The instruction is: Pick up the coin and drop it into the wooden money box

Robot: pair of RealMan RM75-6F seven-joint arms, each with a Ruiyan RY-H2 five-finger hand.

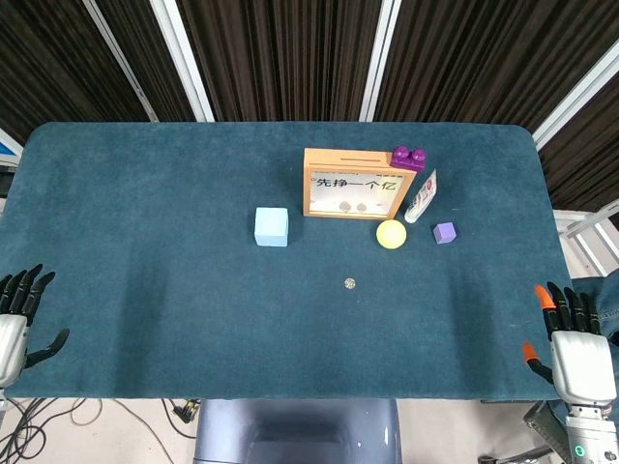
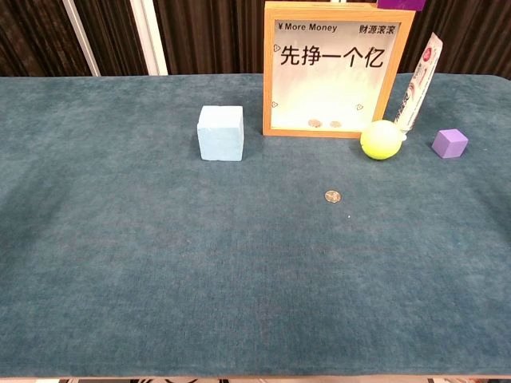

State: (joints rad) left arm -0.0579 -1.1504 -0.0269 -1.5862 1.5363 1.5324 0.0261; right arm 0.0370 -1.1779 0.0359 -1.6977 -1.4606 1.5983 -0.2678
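Observation:
A small coin (image 1: 350, 283) lies flat on the teal table, in front of the wooden money box; the chest view shows the coin (image 2: 332, 195) too. The money box (image 1: 352, 182) stands upright at the back centre, with a clear front pane and two coins inside; its face (image 2: 334, 72) fills the top of the chest view. My left hand (image 1: 19, 314) hovers at the table's near left edge, fingers spread, holding nothing. My right hand (image 1: 571, 338) hovers at the near right edge, fingers apart and empty. Both hands are far from the coin.
A light blue cube (image 1: 272, 226) stands left of the box. A yellow ball (image 1: 391, 234), a small purple cube (image 1: 444, 232) and a white tube (image 1: 422, 195) lie to its right. A purple brick (image 1: 408, 158) sits on the box's top right corner.

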